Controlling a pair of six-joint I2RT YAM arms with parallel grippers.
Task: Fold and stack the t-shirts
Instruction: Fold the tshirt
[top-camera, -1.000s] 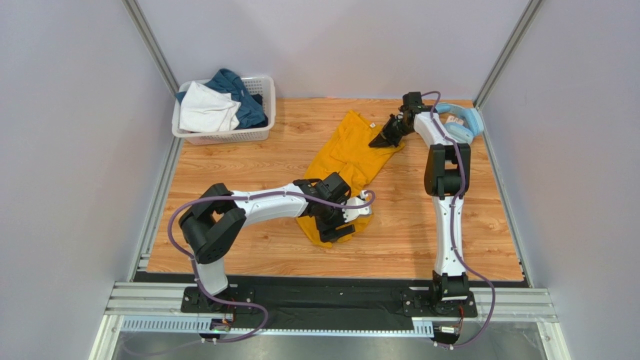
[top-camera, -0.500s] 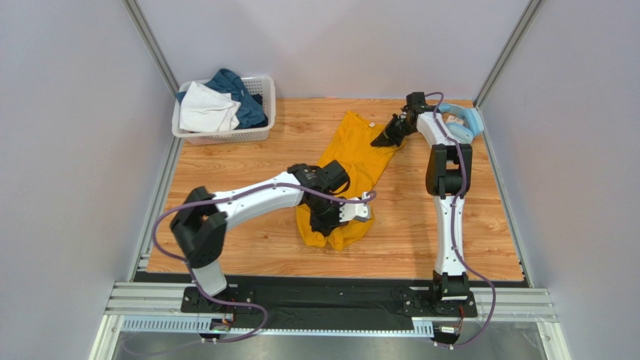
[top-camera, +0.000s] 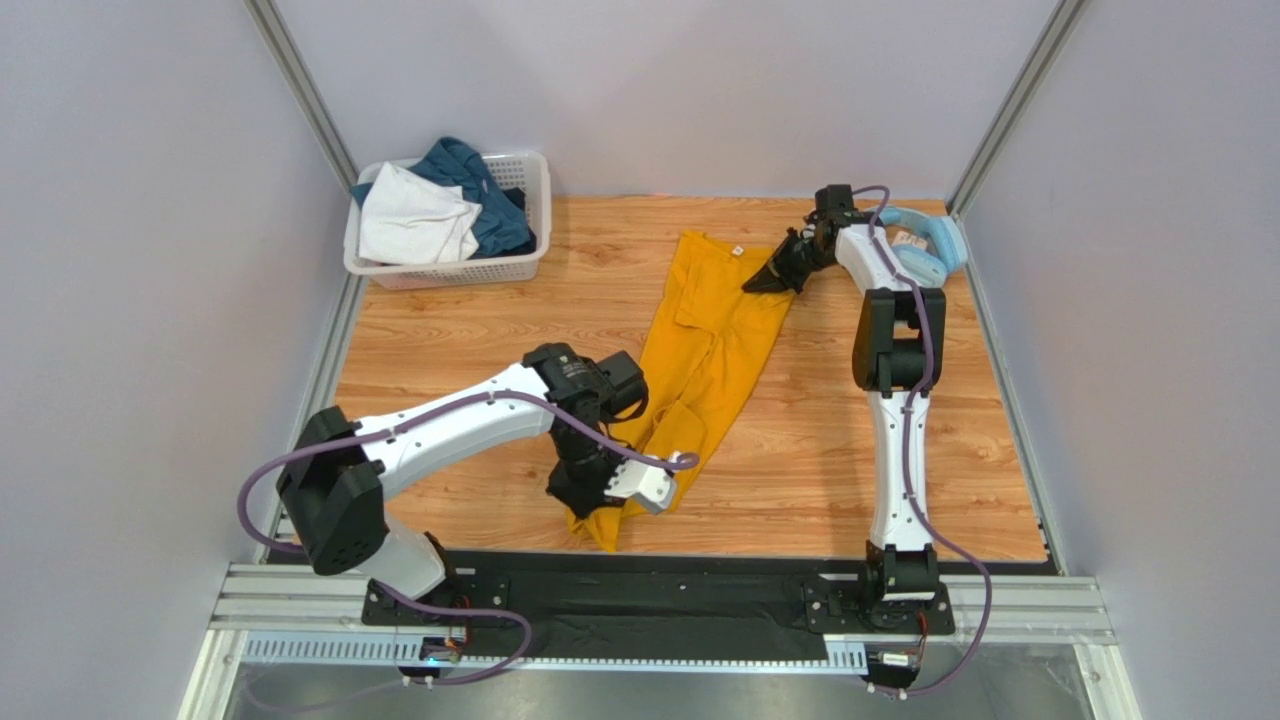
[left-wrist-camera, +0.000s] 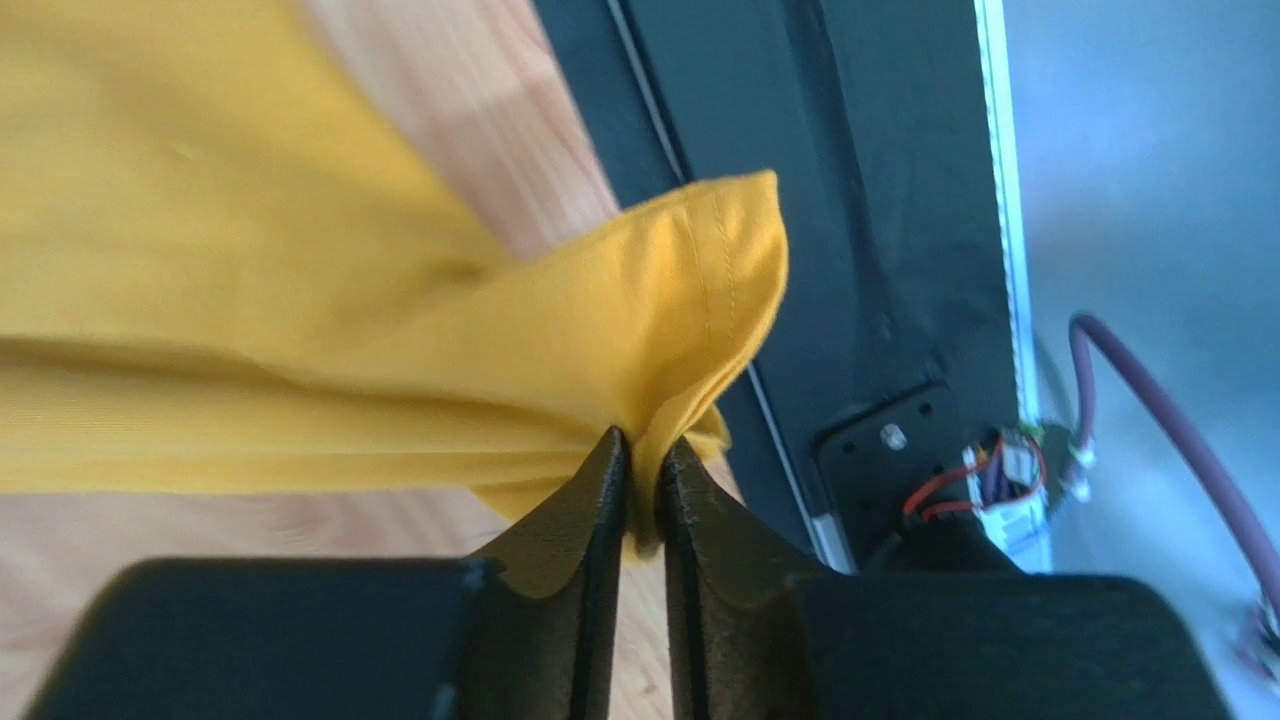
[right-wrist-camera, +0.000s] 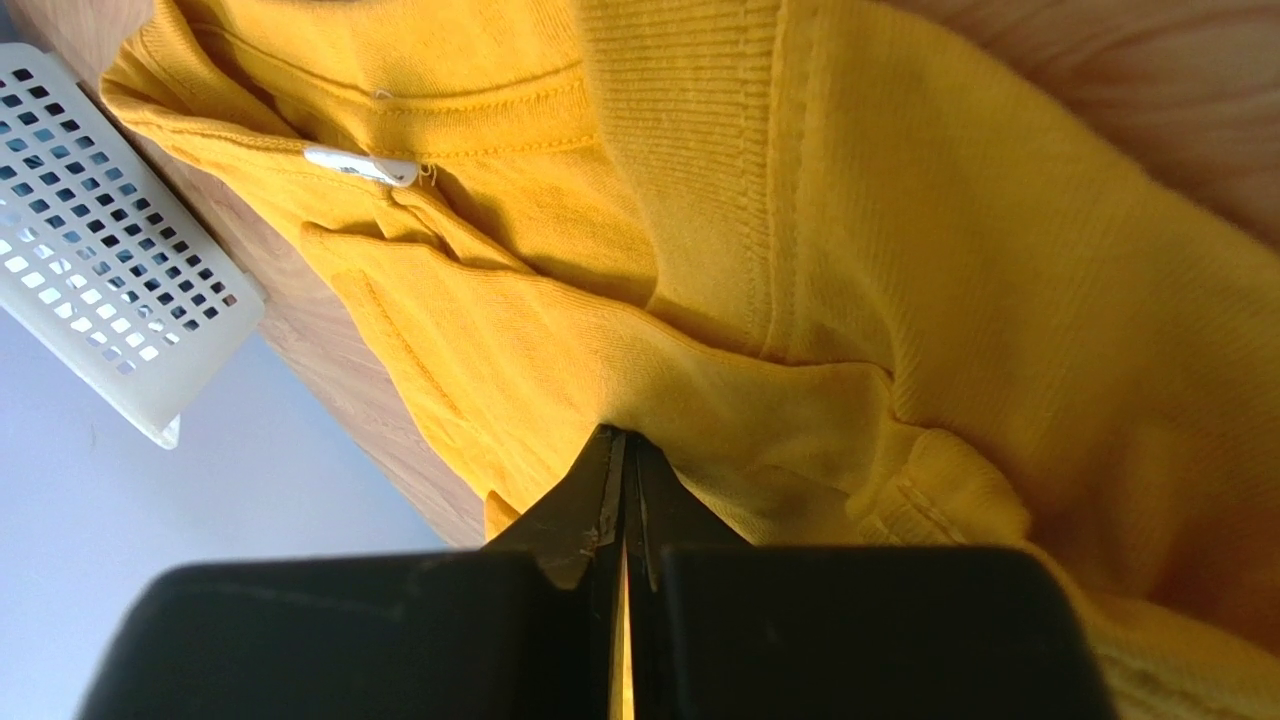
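The mustard-yellow t-shirt (top-camera: 706, 353) lies stretched in a long band across the wooden table, from the far right down to the near edge. My left gripper (top-camera: 601, 492) is shut on its near hem; the left wrist view shows the cloth (left-wrist-camera: 376, 300) pinched between the fingertips (left-wrist-camera: 595, 488). My right gripper (top-camera: 777, 270) is shut on the far end by the collar; the right wrist view shows the shirt (right-wrist-camera: 842, 225) and its white label (right-wrist-camera: 361, 165). A white garment (top-camera: 413, 218) and a teal-blue garment (top-camera: 478, 188) lie in the basket.
A white lattice basket (top-camera: 451, 270) stands at the far left corner, its rim also in the right wrist view (right-wrist-camera: 105, 285). Light-blue headphones (top-camera: 920, 240) lie at the far right by the right arm. The black base rail (top-camera: 661, 578) runs along the near edge.
My left gripper has pulled the shirt's near hem leftward and toward the near edge, drawing the bunched cloth out into a long band. The right gripper has stayed holding the far end.
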